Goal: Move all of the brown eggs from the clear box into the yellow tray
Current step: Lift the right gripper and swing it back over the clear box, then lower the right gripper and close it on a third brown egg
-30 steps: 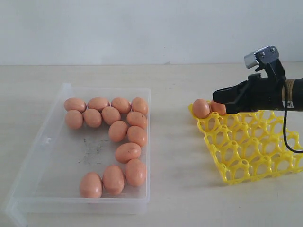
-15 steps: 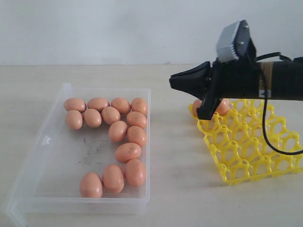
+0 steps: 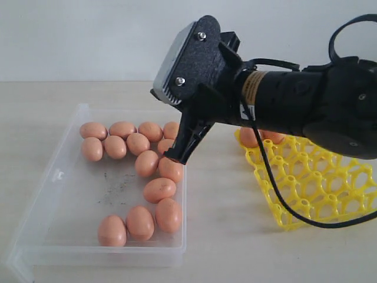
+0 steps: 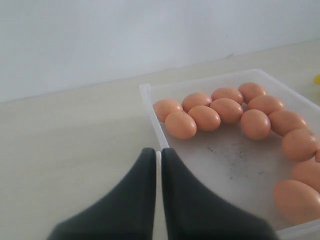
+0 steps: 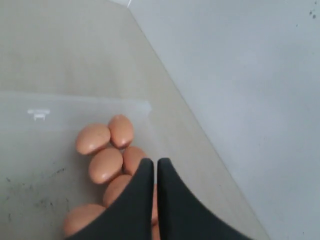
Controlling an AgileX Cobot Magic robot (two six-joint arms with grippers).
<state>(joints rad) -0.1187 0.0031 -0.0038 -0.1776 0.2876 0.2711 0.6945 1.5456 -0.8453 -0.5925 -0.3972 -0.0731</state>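
Note:
Several brown eggs (image 3: 141,222) lie in the clear box (image 3: 59,177) at the left, in a curved row along its far and right sides. At the right sits the yellow tray (image 3: 318,188), with two eggs (image 3: 250,139) in its far left corner, partly hidden behind the arm. My right gripper (image 3: 175,158) hangs shut and empty over the eggs by the box's right wall. The right wrist view shows the right gripper (image 5: 155,162) shut above eggs (image 5: 105,165). My left gripper (image 4: 158,151) is shut and empty over the box's wall (image 4: 150,107), with eggs (image 4: 204,118) beyond it.
The right arm's black body (image 3: 306,106) spans the space above the tray and the gap between tray and box. The box floor (image 3: 112,188) carries dark specks. A pale wall rises behind the table.
The right arm has swung left from the tray's far corner to above the box's right side, its shut tip now raised over the eggs. The eggs have not moved.

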